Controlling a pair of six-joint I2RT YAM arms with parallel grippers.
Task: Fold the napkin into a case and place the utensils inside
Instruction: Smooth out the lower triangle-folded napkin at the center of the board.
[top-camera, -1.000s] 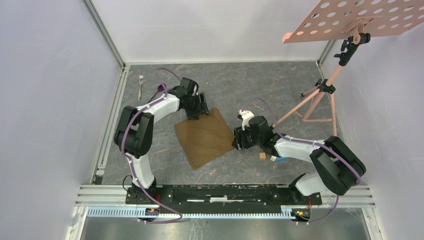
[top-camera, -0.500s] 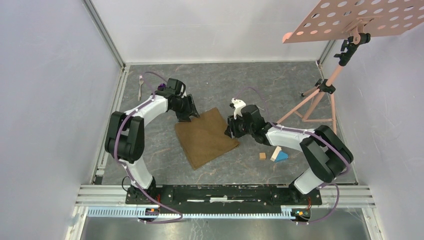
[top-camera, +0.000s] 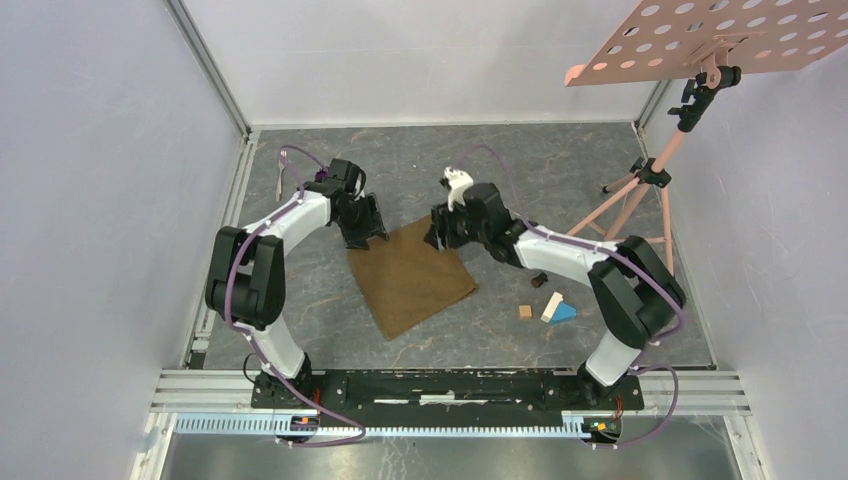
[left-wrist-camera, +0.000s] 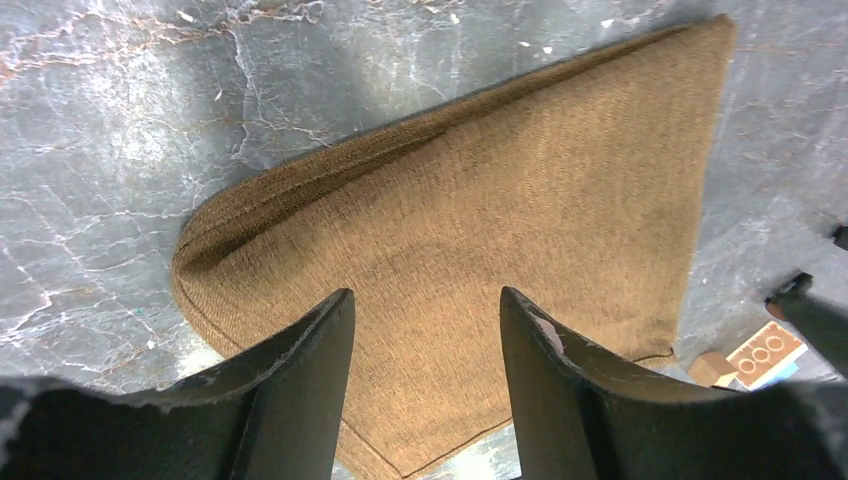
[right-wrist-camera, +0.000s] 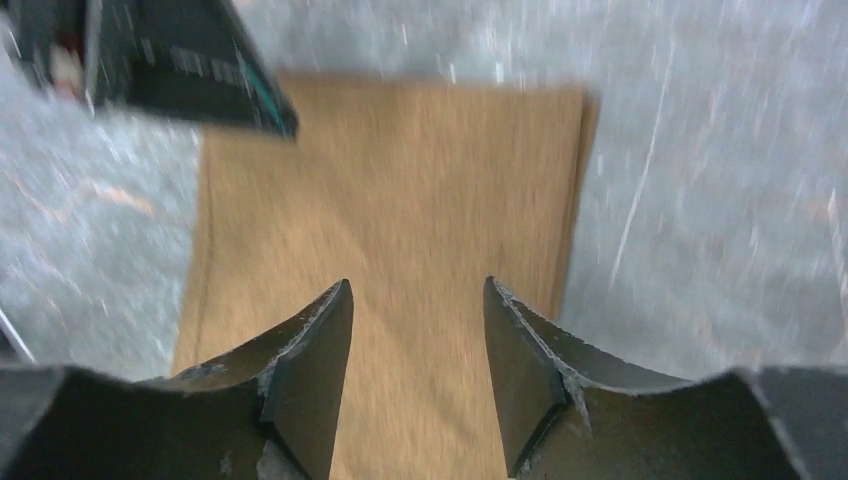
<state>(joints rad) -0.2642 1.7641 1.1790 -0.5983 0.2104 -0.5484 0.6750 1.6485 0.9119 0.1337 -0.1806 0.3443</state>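
The napkin (top-camera: 412, 278) is laid flat (folding unfinished); left jaws and right jaws are held half open, empty, over its far edge, presumably for gripping.

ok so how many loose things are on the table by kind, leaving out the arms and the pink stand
brown cloth napkin: 1
utensils: 2 (silver metal fork, purple spoon)
small blocks: 3 (tan wooden cube, pale long block, blue block)
small dark object: 1
total: 7
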